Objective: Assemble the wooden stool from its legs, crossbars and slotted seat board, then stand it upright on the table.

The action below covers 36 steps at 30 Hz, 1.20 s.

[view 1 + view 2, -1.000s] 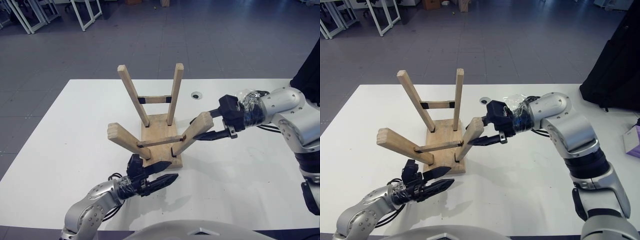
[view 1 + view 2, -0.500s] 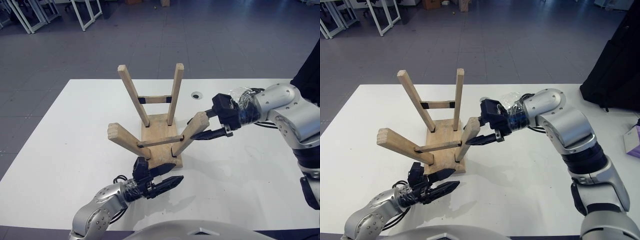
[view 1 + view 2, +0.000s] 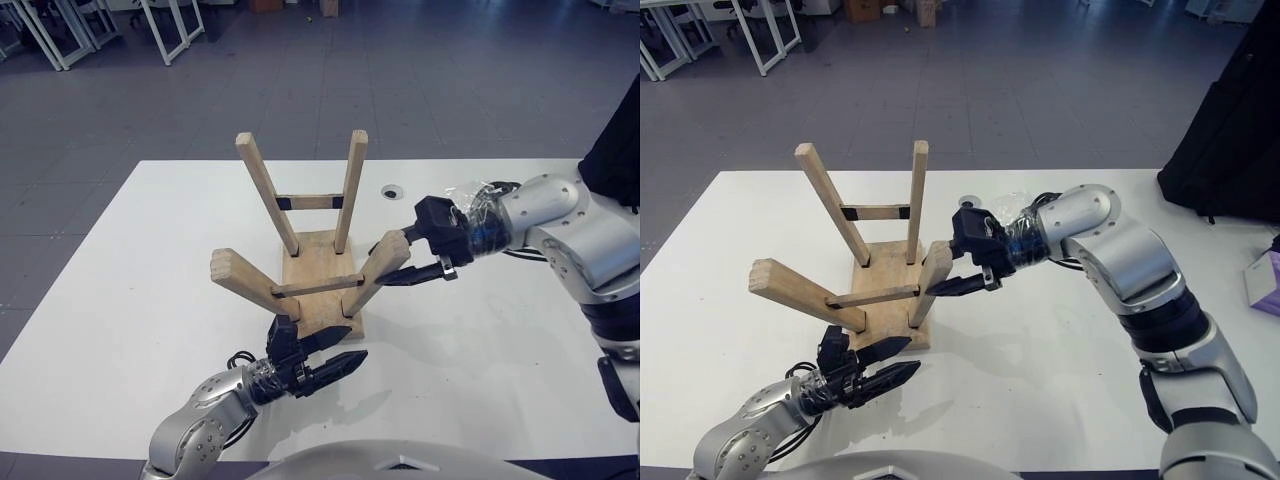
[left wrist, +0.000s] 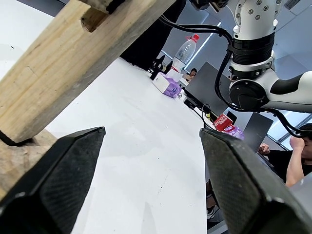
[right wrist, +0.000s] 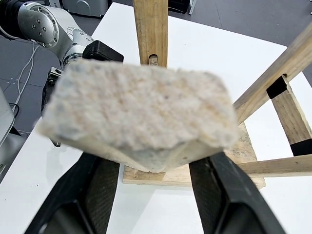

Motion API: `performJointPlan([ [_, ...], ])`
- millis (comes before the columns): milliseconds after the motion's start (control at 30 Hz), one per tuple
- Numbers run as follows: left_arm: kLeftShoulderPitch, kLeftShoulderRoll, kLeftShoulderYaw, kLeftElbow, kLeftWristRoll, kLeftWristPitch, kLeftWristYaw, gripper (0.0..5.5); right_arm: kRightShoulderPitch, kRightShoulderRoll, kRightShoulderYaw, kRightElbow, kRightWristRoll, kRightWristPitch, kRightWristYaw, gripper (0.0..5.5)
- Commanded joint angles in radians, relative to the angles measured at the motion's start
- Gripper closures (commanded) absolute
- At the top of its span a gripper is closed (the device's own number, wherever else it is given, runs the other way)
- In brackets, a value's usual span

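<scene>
Stool: the stool [image 3: 312, 248] is stood upside down at the centre of the head view, its seat board [image 3: 318, 318] flat on the white bench [image 3: 150, 260] and its four legs splayed upward.
Right fingers: the right gripper [image 3: 395, 260] is set at centre right, its fingers spread to either side of the end of the near right leg [image 3: 372, 278].
Left fingers: the left gripper [image 3: 355, 341] is held wide open and empty, low in the frame, just in front of the seat board's near edge.
Stage: the stool is judged assembled but not yet turned upright.
Risk: if the stool is levered by one leg end alone, the leg could be pulled out of its slot, or the near crossbar [image 3: 315, 287] sprung loose. The board could also be skidded across the bench with nothing bracing it.
Hidden: whether the right fingers actually press on the leg cannot be told. The slots are covered by the leg feet, so their seating cannot be judged.
</scene>
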Motion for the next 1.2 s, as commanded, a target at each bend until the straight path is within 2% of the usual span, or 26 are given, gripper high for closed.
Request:
performJointPlan([
  [33, 0.002, 0.002, -0.002, 0.009, 0.013, -0.008, 0.009, 1.91, 0.087, -0.001, 0.076, -0.001, -0.028, 0.039, 0.008, 3.48],
  [200, -0.005, 0.003, -0.004, 0.017, 0.014, -0.006, 0.004, 1.91, 0.119, 0.014, 0.075, 0.026, -0.017, 0.047, -0.019, 3.48],
  [267, -0.006, 0.003, -0.006, 0.021, 0.016, -0.008, 0.003, 1.91, 0.123, 0.022, 0.064, 0.034, 0.006, 0.065, -0.024, 2.9],
  [300, -0.007, 0.002, -0.007, 0.025, 0.017, -0.009, 0.002, 1.91, 0.125, 0.028, 0.056, 0.038, 0.016, 0.075, -0.025, 2.83],
  [567, -0.011, 0.014, 0.002, 0.04, 0.021, -0.016, -0.019, 1.91, 0.202, 0.015, -0.005, 0.053, -0.017, 0.078, -0.086, 1.22],
  [700, 0.06, 0.059, 0.034, -0.032, 0.016, -0.016, -0.028, 1.91, 0.328, -0.023, 0.002, 0.005, -0.069, 0.053, -0.134, 1.18],
  [900, 0.228, 0.259, 0.313, -0.076, 0.05, -0.033, -0.068, 1.91, 0.555, -0.014, -0.048, -0.084, -0.075, 0.062, -0.262, 1.18],
  [1000, 0.207, 0.357, 0.292, 0.016, 0.246, -0.055, -0.013, 1.91, 0.599, 0.026, -0.044, -0.086, -0.093, 0.072, -0.34, 1.18],
  [1200, 0.102, 0.372, 0.239, 0.116, 0.454, -0.117, 0.078, 1.91, 0.648, 0.056, 0.002, -0.053, -0.152, 0.035, -0.394, 1.18],
])
